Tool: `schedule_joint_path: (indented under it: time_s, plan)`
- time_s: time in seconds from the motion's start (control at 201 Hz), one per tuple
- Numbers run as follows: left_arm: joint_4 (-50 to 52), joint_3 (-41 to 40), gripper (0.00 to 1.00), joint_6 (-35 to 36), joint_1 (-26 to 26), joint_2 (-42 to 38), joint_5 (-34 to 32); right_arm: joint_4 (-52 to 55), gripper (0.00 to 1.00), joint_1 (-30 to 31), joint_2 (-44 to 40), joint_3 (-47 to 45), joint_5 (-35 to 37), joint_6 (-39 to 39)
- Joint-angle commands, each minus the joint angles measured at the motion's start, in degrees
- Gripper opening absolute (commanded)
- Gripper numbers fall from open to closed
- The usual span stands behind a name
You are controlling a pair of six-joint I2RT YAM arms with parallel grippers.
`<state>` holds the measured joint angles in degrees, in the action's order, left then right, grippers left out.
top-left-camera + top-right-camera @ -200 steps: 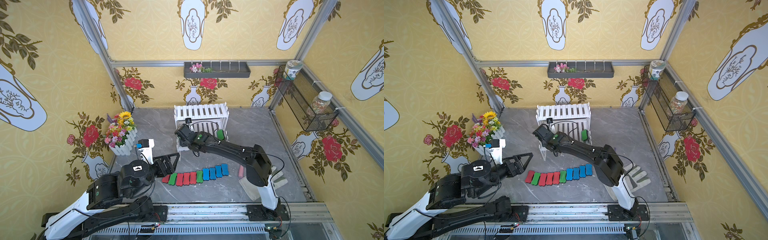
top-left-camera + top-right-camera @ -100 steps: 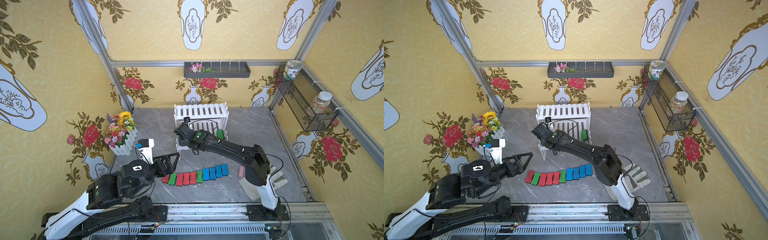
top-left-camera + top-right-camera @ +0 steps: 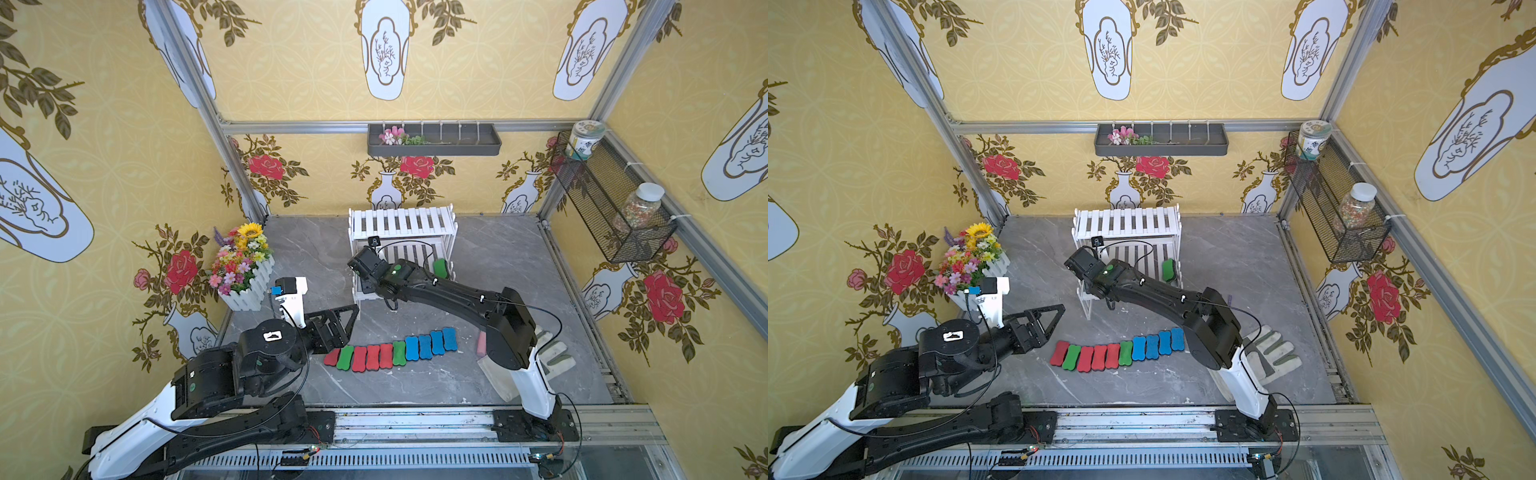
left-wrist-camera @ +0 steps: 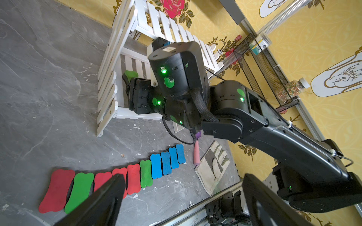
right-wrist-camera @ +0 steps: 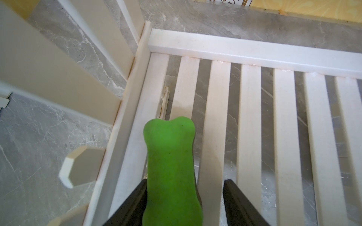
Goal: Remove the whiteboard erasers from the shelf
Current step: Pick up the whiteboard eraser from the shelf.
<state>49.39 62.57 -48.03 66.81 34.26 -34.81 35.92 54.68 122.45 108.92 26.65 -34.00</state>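
The white two-tier shelf [image 3: 401, 222] [image 3: 1127, 220] stands at the back of the floor. My right gripper [image 5: 185, 182] reaches into the left end of its lower tier. It is open, its jaws straddling a green eraser [image 5: 170, 162] [image 4: 130, 74] that lies on the slats. One finger touches the eraser's side; a gap separates the other. A second green eraser [image 3: 440, 268] [image 3: 1169, 270] sits at the tier's right end. Several red, green and blue erasers [image 3: 390, 351] [image 3: 1121, 353] lie in a row on the floor. My left gripper [image 3: 351, 326] [image 4: 182, 180] hovers wide open and holds nothing, near the row's left end.
A flower planter [image 3: 243, 266] stands at the left wall. A work glove [image 3: 1273, 353] and a pink stick [image 4: 196, 154] lie by the right arm's base. A dark wall tray [image 3: 434, 139] and a wire-mesh basket [image 3: 602, 199] with jars hang above.
The right wrist has stayed in place at the shelf's left end. The left arm has not moved.
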Motion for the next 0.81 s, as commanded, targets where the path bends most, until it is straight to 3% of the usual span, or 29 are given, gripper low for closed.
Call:
schedule_joint_path:
  time_s: [0.0,0.184,0.468,0.801]
  plan:
    - [-0.1,-0.2,1.0,0.3,0.0,-0.2,-0.6,-1.4,0.57,0.0,0.1,-0.3,-0.1,1.0]
    - [-0.2,-0.2,0.99,0.3,0.0,-0.1,-0.5,-4.7,0.46,0.2,-1.7,-2.4,-0.4,2.8]
    - [-0.2,-0.4,1.0,0.1,0.0,-0.2,-0.8,-8.3,0.43,1.1,-6.7,-6.3,-0.7,3.6]
    - [0.1,-0.6,1.0,0.0,0.0,-0.1,-1.4,-11.2,0.43,7.8,-23.6,-23.4,1.0,-0.1]
